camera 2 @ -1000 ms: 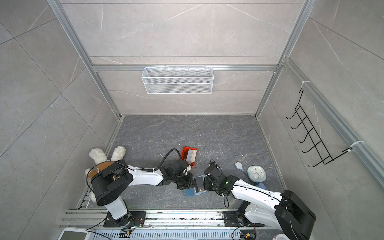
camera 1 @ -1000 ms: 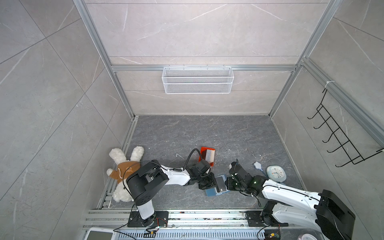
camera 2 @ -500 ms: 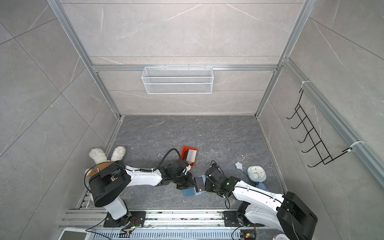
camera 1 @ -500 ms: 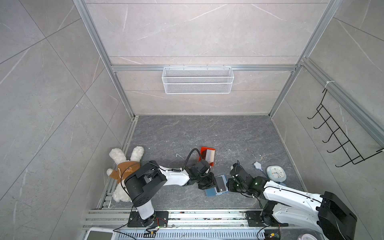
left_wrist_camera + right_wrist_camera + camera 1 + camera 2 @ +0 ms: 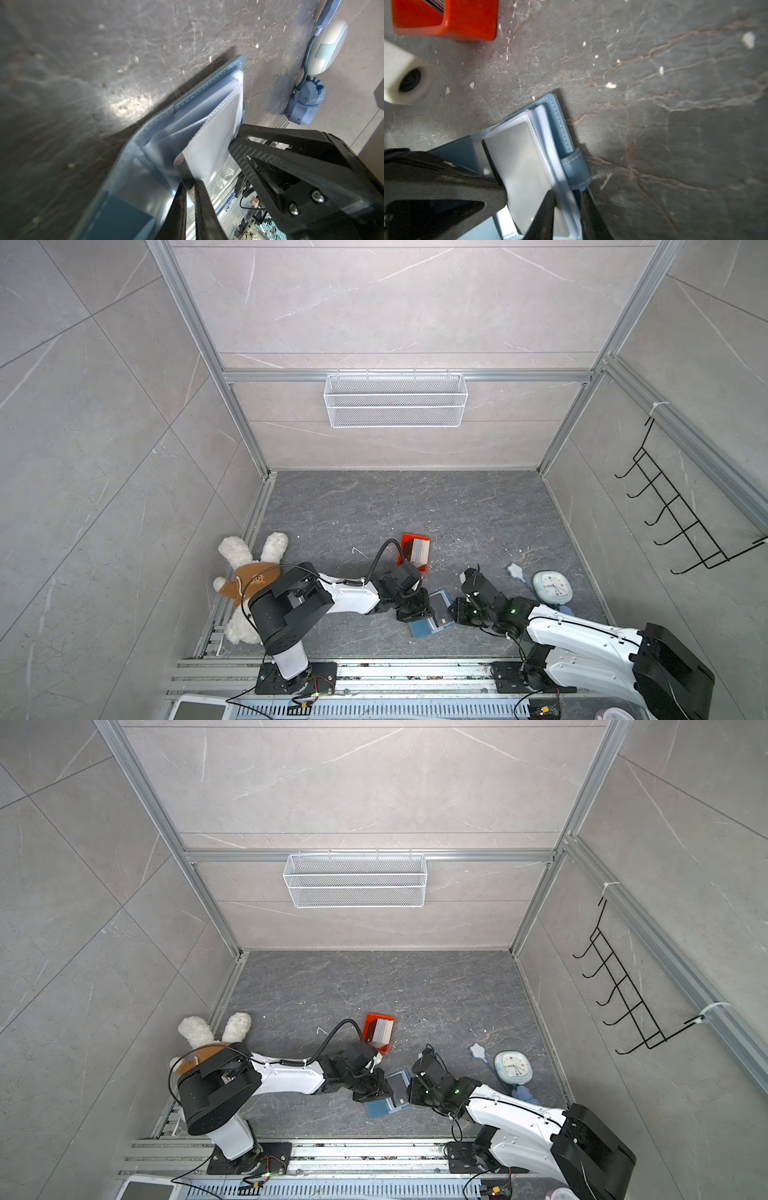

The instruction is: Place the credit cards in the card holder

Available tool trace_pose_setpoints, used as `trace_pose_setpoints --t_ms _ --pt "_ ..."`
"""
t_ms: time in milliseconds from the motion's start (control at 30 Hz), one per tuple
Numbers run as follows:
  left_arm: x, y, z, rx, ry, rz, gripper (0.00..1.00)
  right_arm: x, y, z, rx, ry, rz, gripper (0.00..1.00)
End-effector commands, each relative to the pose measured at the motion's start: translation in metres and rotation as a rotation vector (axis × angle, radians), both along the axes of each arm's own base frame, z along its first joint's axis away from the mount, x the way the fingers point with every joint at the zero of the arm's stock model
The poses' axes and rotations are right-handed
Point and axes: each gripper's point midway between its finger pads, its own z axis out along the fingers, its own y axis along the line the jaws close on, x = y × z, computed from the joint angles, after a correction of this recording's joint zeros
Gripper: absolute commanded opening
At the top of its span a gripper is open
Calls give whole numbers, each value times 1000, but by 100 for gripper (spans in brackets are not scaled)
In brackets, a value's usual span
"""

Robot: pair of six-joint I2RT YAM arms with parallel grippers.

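Left hand [image 5: 189,188] pinches one clear inner leaf of the card holder [image 5: 420,629] between fingers drawn almost together. The right hand [image 5: 567,198] clamps a thicker bundle of the clear pockets beside the snap tab [image 5: 576,168], so the two hold the blue wallet open on the tabletop [image 5: 415,506]. Set against the views of a second ago, almost nothing has moved. Both arms remain at the wallet, and the right arm has shifted only slightly. The wallet lies in the same spot just in front of the orange tray [image 5: 409,540], on the side toward the arm bases. The credit cards [image 5: 418,551] stand on edge in that tray, so the pockets appear to be held spread for loading that has hardly advanced. A grey panel with a small white mark shows on the lifted leaf, but whether it is a card cannot be told. Beyond the tray the tabletop runs bare to the back wall, leaving room to lift and turn. Space is tighter on the tray's near side, where the wallet sits near the front rail [image 5: 374,664]. A small clock [image 5: 552,587] lies well to the right of the tray, and a plush rabbit [image 5: 249,572] well to its left.
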Motion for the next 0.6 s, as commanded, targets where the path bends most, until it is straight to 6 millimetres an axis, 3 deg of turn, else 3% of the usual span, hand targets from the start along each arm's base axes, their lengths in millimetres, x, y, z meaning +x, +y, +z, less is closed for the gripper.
trace_pose_setpoints --t_ms 0,367,567 --pt "4 -10 9 -24 -27 -12 13 -12 3 -7 28 50 21 25" --pt "5 20 9 63 -59 19 23 -11 11 5 102 31 18 25" --pt "5 36 11 112 -78 30 22 -7 10 11 98 13 7 26"
